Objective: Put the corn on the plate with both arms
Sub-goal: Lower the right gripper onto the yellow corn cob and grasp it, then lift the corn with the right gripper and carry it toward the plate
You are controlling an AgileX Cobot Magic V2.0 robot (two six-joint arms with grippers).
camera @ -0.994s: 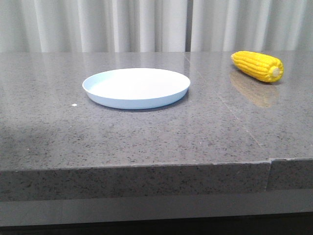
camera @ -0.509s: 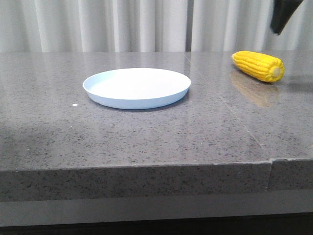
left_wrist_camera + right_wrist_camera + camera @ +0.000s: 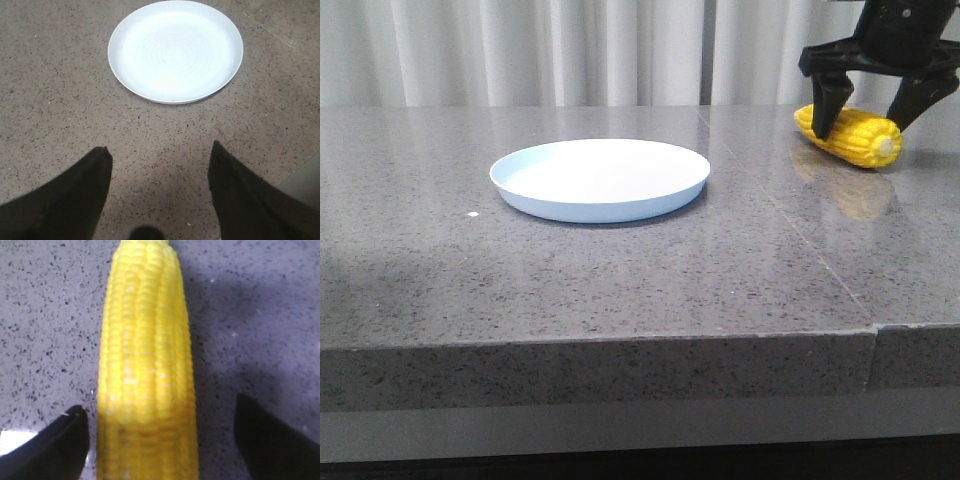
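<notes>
The yellow corn point(image 3: 860, 135) lies on the grey stone table at the far right, its pale stub end toward me. My right gripper point(image 3: 873, 108) is open and has come down over it, one finger on each side. In the right wrist view the corn point(image 3: 145, 365) lies lengthwise between the two open fingers point(image 3: 65, 440), closer to one of them. The pale blue-white plate point(image 3: 600, 178) sits empty at the table's middle. My left gripper point(image 3: 160, 155) is open and empty above bare table, short of the plate point(image 3: 175, 50). It is out of the front view.
The grey speckled table point(image 3: 620, 270) has a front edge low in the front view and a seam running across its right part. White curtains point(image 3: 520, 50) hang behind. A small white speck point(image 3: 472, 214) lies left of the plate.
My right arm has come down into the front view from the upper right and now straddles the corn. The corn and the plate have not moved.
</notes>
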